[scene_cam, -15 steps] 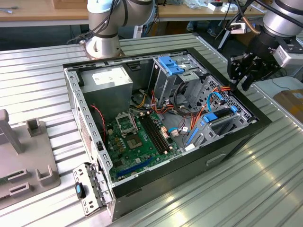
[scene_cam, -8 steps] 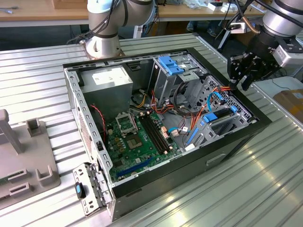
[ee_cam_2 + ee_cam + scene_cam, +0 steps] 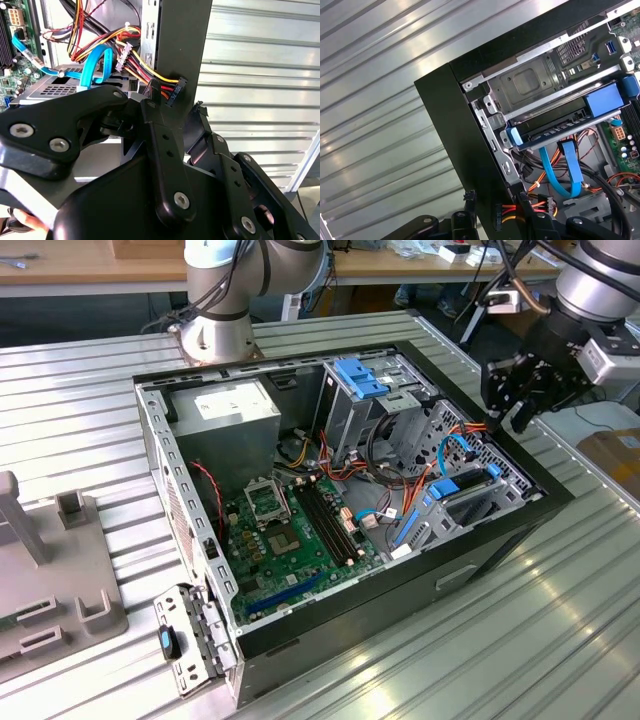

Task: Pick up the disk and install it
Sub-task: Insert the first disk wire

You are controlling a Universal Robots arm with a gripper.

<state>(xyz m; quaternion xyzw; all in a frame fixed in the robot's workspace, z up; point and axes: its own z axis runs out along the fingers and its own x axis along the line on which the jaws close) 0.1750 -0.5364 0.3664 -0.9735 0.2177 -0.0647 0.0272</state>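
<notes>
Black slab with blue plastic rails point(image 3: 602, 100) down its long sides: that's the disk point(image 3: 552, 125). It stands upright in the bay point(image 3: 525, 82) at the corner of the case point(image 3: 400, 585) on the exterior view's right.

Tool point(image 3: 515, 405) hovers just outside that corner, over the case wall. Fingers spread, nothing in them, clear of the disk.

Handling, my read:
- Rigid metal body, dense for its size, won't flex.
- Rails are thinner plastic with a bit of give.
- Top face is smooth and probably slick.
- Shock-sensitive, so no knocks or drops.
- Best hold looks to be across the two railed sides at mid-length, away from the connector end.

Blue flat cable point(image 3: 547, 167) loops right beside the disk. Can't tell if it's plugged in.

Bay is perforated grey sheet metal with folded edges. Case skin is matt black. Surface point(image 3: 500, 640) is ribbed aluminium, shiny.
</notes>
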